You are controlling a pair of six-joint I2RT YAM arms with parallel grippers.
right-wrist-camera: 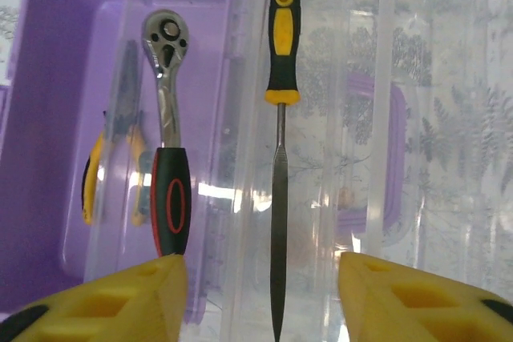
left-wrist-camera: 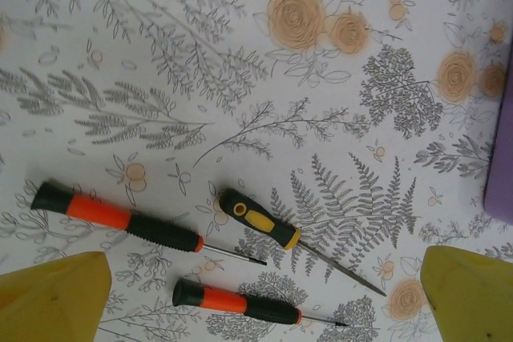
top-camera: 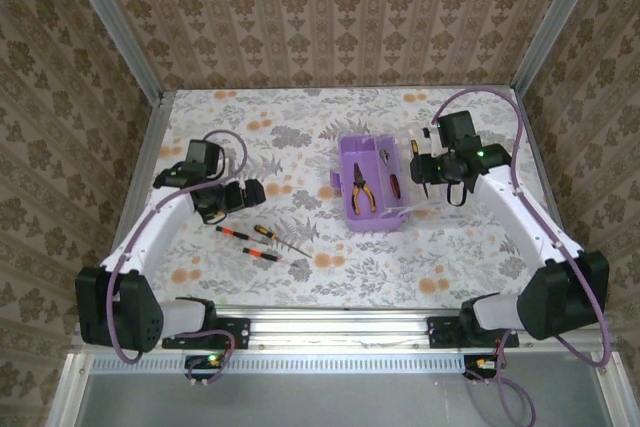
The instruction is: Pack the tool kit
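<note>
Holding pliers (top-camera: 362, 190) and a ratchet wrench (right-wrist-camera: 164, 118), purple box (top-camera: 345, 162) open; file (right-wrist-camera: 279, 118) on its clear lid (right-wrist-camera: 433, 118). Left gripper (left-wrist-camera: 263, 266), right gripper (right-wrist-camera: 260, 266) released, empty.

The purple rectangular plastic box (top-camera: 345, 177) looks smooth and faintly glossy. Its clear translucent plastic lid (right-wrist-camera: 433, 118), at three o'clock of it, glints with reflections. The ratchet wrench (right-wrist-camera: 166, 142) has a polished, shiny metal head and a black-and-red rubbery-looking grip. The floral tablecloth (left-wrist-camera: 240, 38) looks matt.
</note>
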